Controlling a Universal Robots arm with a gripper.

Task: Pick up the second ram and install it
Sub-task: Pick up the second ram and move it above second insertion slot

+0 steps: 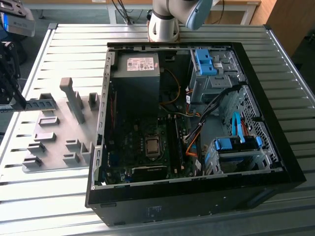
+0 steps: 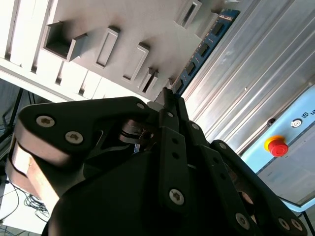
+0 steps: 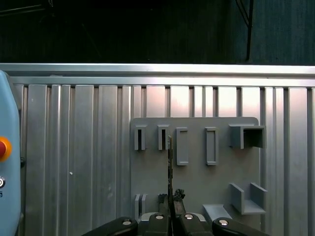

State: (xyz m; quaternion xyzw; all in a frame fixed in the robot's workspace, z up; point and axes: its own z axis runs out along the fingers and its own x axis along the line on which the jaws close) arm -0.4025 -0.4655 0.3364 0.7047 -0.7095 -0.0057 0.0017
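— What's on the worktop?

— An open PC case, side panel off, toward the exterior view's right. Inside it, a power supply sits at the far end, the motherboard is nearer, and there are blue clips on the drive bays.

— And on the exterior view's left?

— A grey holder plate with blocks, just beside the case. At its far left corner the black pincer meets the ram near its middle. The ram lies level, close over the plate; whether they touch I cannot tell.

— The arm?

— Its base stands at the far edge, behind the case.
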